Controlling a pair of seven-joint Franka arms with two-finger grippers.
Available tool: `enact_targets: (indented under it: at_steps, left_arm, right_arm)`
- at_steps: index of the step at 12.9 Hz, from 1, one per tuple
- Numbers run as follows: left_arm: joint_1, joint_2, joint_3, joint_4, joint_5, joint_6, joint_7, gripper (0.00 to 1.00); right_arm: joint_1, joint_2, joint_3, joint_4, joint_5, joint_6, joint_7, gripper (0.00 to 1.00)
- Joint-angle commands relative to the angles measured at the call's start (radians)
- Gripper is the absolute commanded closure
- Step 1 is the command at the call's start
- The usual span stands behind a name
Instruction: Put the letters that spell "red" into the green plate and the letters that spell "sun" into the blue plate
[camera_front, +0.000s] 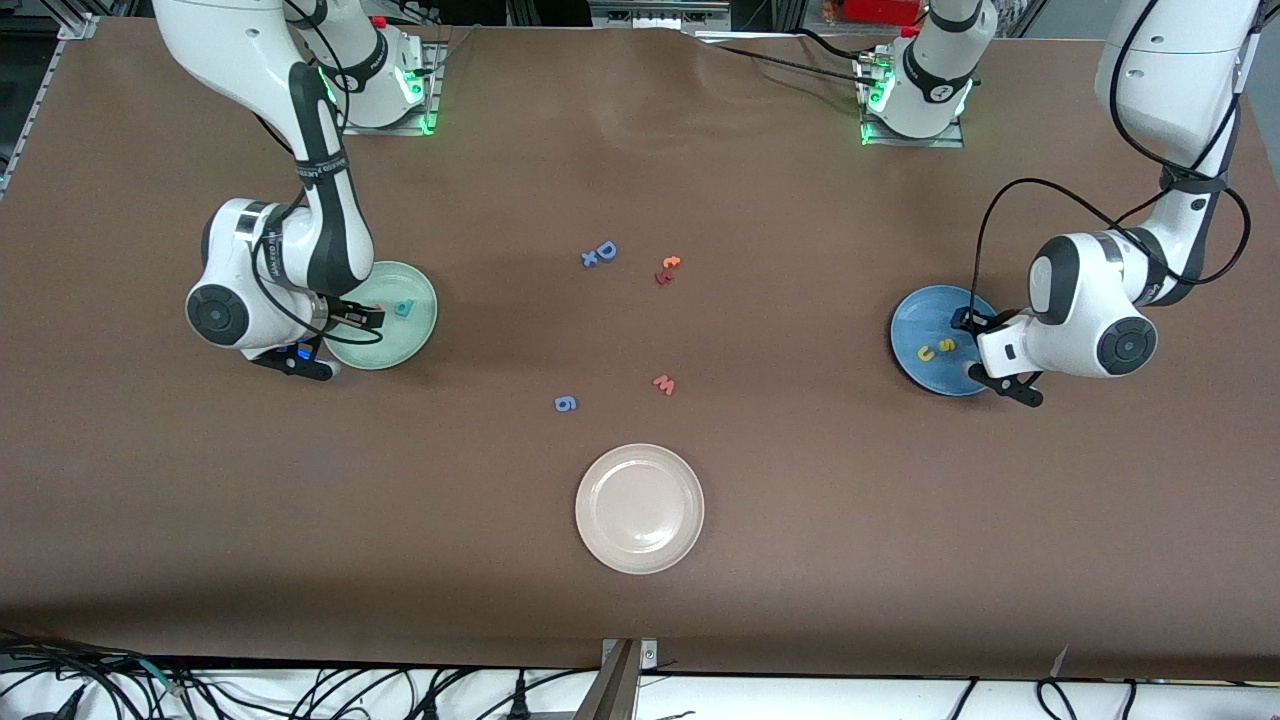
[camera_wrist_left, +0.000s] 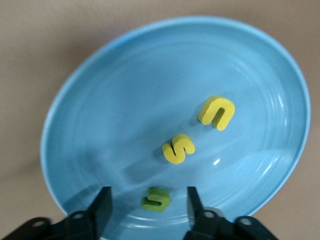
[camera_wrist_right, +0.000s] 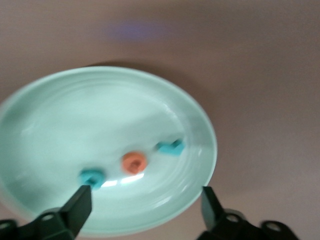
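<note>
The blue plate (camera_front: 925, 325) lies toward the left arm's end of the table. In the left wrist view the blue plate (camera_wrist_left: 125, 100) holds a yellow "u" (camera_wrist_left: 216, 112), a yellow "s" (camera_wrist_left: 178, 148) and a dark green "n" (camera_wrist_left: 156, 199). My left gripper (camera_wrist_left: 149, 200) hangs open over the plate, the "n" lying loose between its fingers. The green plate (camera_front: 410, 340) lies toward the right arm's end. In the right wrist view the green plate (camera_wrist_right: 75, 115) carries an orange "e" (camera_wrist_right: 134, 162), a thin teal "r" (camera_wrist_right: 170, 147) and a teal "d" (camera_wrist_right: 92, 177). My right gripper (camera_wrist_right: 145, 202) is open above its rim, holding nothing.
Mid-table lie a larger blue "D" (camera_front: 604, 251) with a small blue piece beside it, a red-orange pair of letters (camera_front: 667, 269), a pinkish-red "w" (camera_front: 665, 384) and a blue "6" (camera_front: 565, 403). A cream-white plate (camera_front: 639, 508) sits nearest the front camera.
</note>
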Motion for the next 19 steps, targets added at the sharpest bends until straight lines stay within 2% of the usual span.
enact_targets:
  at_steps: [1,3,7,9,11,13,16,19]
  left_arm:
    - [-0.007,-0.094,-0.007,0.054,0.01,-0.043,-0.003,0.0]
    - [-0.021,-0.177,-0.011,0.132,0.012,-0.14,0.0,0.0]
    - [-0.05,-0.29,-0.011,0.324,-0.002,-0.344,-0.007,0.0]
    - [-0.076,-0.352,-0.008,0.348,-0.003,-0.367,-0.027,0.0]
    - [-0.103,-0.417,-0.019,0.346,-0.002,-0.367,-0.151,0.0]
    - [-0.089,-0.451,-0.066,0.331,0.0,-0.369,-0.222,0.0]
    - [-0.072,-0.446,-0.062,0.344,-0.003,-0.408,-0.212,0.0]
    - [-0.064,-0.439,-0.063,0.351,-0.002,-0.41,-0.215,0.0]
  right_arm:
    - [-0.008,-0.013,-0.015,0.181,0.007,-0.197,0.015,0.0]
    - [-0.009,-0.028,-0.071,0.273,0.003,-0.253,-0.013,0.0]
    - [-0.022,-0.025,-0.104,0.451,-0.023,-0.256,-0.036,0.0]
    - [-0.034,-0.071,-0.105,0.487,-0.03,-0.288,-0.033,0.0]
    - [-0.098,-0.119,-0.069,0.487,-0.059,-0.299,-0.033,0.0]
    - [-0.184,-0.186,0.036,0.478,-0.113,-0.299,-0.03,0.0]
    - [-0.345,-0.273,0.247,0.464,-0.217,-0.391,-0.017,0.0]
    - [-0.535,-0.405,0.455,0.357,-0.256,-0.362,-0.031,0.0]
